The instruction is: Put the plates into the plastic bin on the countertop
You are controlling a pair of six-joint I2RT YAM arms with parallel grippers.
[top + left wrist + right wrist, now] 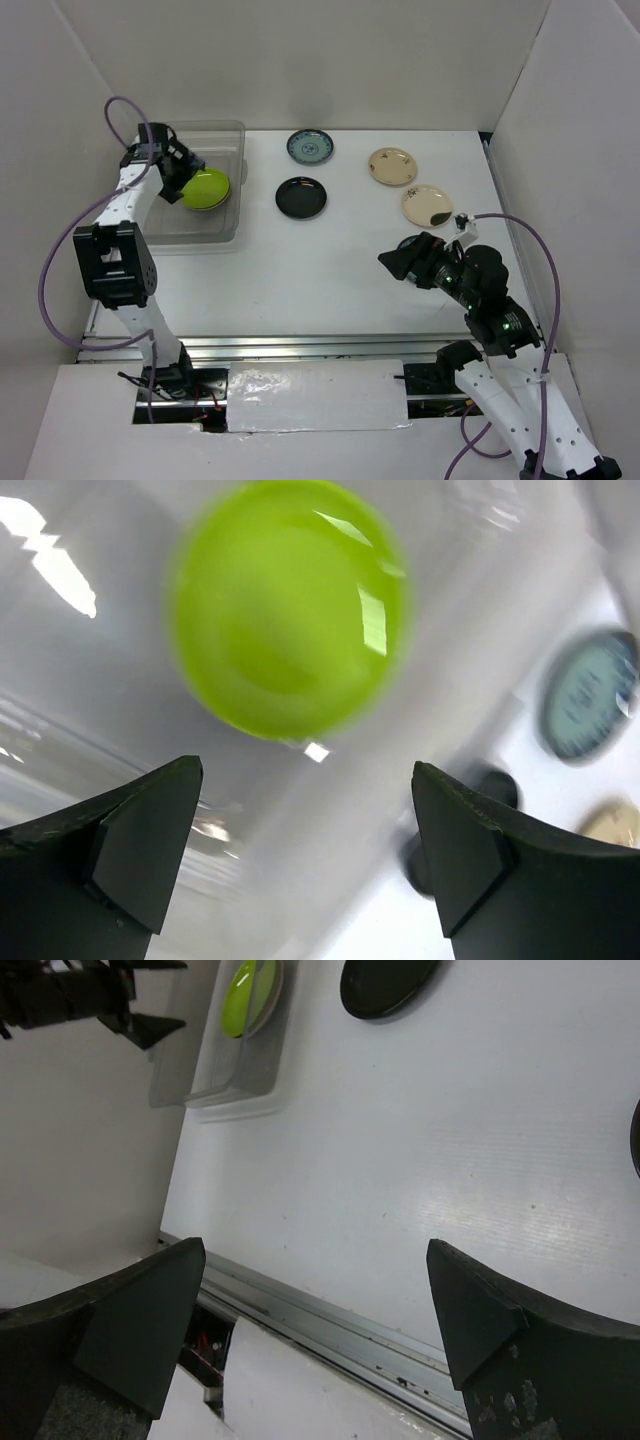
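Note:
The clear plastic bin point(214, 130) stands at the far left of the white countertop point(330, 280). A lime green plate point(206, 188) lies inside it, blurred in the left wrist view point(290, 605). My left gripper point(178, 166) hangs open and empty just above the plate, fingers wide apart point(305, 770). A blue-patterned plate point(310, 147), a black plate point(301, 198) and two cream plates point(392, 166) point(427, 205) lie on the countertop. My right gripper point(393, 260) is open and empty above the countertop, below the cream plates point(315, 1250).
White walls close in the left, back and right sides. A metal rail point(300, 348) runs along the near edge and shows in the right wrist view point(330, 1320). The bin point(235, 1085), green plate point(245, 995) and black plate point(385, 982) show in that view too.

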